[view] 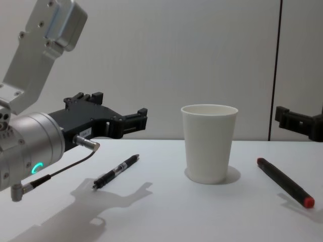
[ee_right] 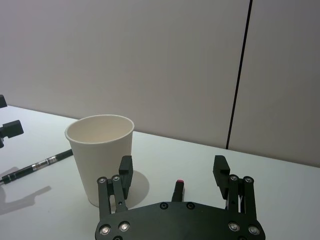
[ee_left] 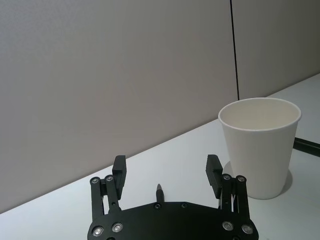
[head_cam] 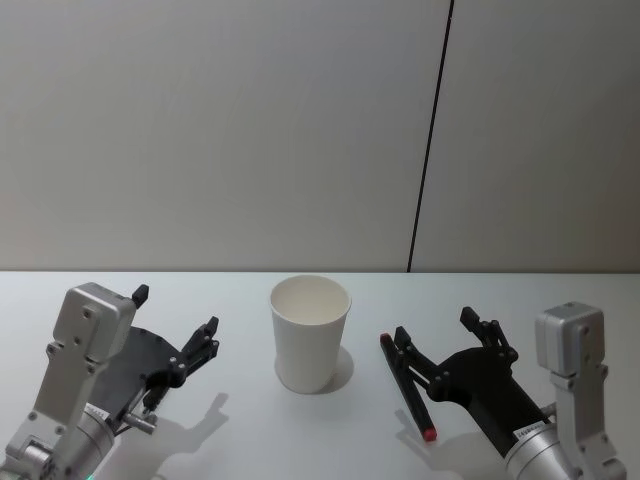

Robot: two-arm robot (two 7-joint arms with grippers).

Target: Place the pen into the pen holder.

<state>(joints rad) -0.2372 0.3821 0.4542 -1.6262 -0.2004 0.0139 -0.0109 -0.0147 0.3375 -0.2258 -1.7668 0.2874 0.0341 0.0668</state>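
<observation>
The pen holder [head_cam: 310,333] is an off-white paper cup standing upright mid-table, also in the chest view [view: 208,142]. Two pens lie flat on the table. A black pen with a silver band [view: 116,172] lies left of the cup, under my left gripper [head_cam: 176,311], which hovers open and empty [ee_left: 166,167]. A dark pen with a red end [head_cam: 406,388] lies right of the cup, beneath my right gripper [head_cam: 434,325], also open and empty [ee_right: 172,166]. Neither gripper touches a pen.
The white table [head_cam: 260,440] meets a grey wall with a dark vertical seam [head_cam: 428,140] behind the cup. Open table surface lies in front of the cup and between the arms.
</observation>
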